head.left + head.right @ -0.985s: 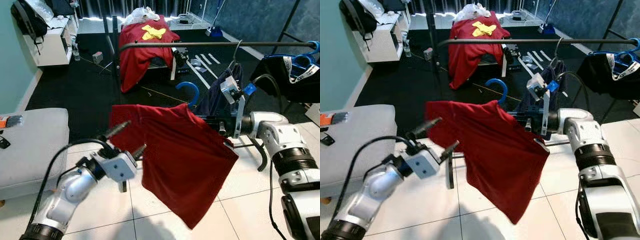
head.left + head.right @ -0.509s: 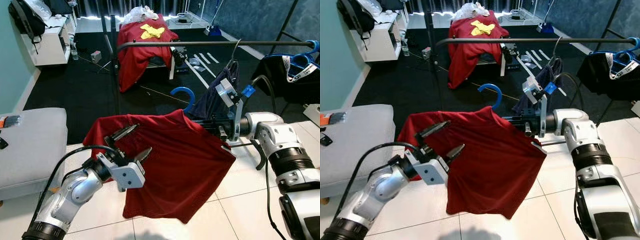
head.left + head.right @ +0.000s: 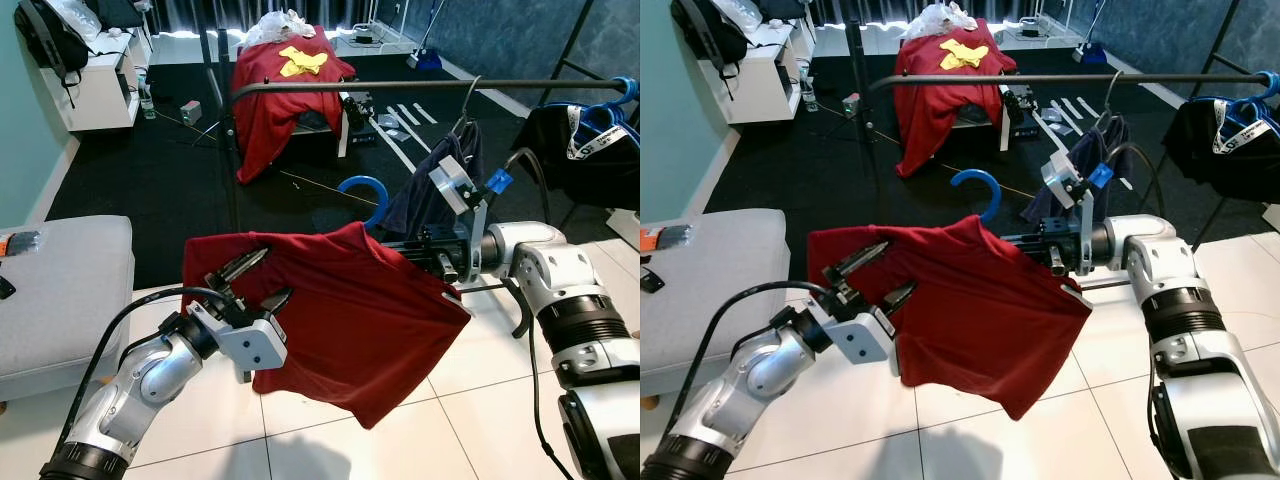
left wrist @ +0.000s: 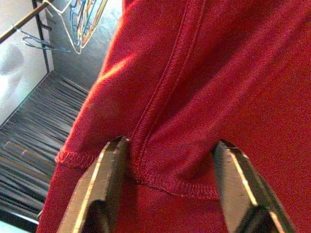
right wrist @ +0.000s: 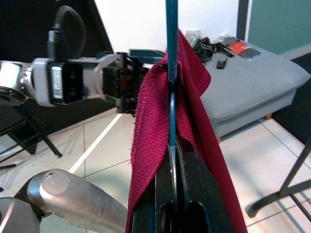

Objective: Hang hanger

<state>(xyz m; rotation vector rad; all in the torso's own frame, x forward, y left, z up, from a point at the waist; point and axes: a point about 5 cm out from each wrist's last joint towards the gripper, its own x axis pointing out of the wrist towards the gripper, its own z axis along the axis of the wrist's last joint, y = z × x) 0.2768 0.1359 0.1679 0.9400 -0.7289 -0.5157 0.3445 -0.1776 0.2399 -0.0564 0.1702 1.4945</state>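
Note:
A red shirt (image 3: 350, 310) hangs on a blue hanger whose hook (image 3: 365, 190) sticks up above the collar. My right gripper (image 3: 425, 252) is shut on the hanger at the shirt's right shoulder; in the right wrist view the blue hanger (image 5: 171, 58) runs between its fingers with red cloth draped over it. My left gripper (image 3: 272, 275) is open at the shirt's left side. In the left wrist view a stitched hem of the shirt (image 4: 218, 73) lies between its spread fingers (image 4: 104, 184). The black clothes rail (image 3: 400, 87) runs behind and above the shirt.
A dark navy garment (image 3: 430, 190) and black clothes on blue hangers (image 3: 590, 140) hang on the rail. A grey ottoman (image 3: 60, 290) stands on the left. Red-draped furniture (image 3: 285, 90) and a white shelf (image 3: 100, 90) stand on the black rug behind. The rack's leg (image 3: 520, 310) rests on white tiles.
My left gripper has stayed almost in place as the shirt's left side came to it, and its fingers now straddle the hem. The shirt's left part is now spread out further to the left. The right gripper has moved a little to the left.

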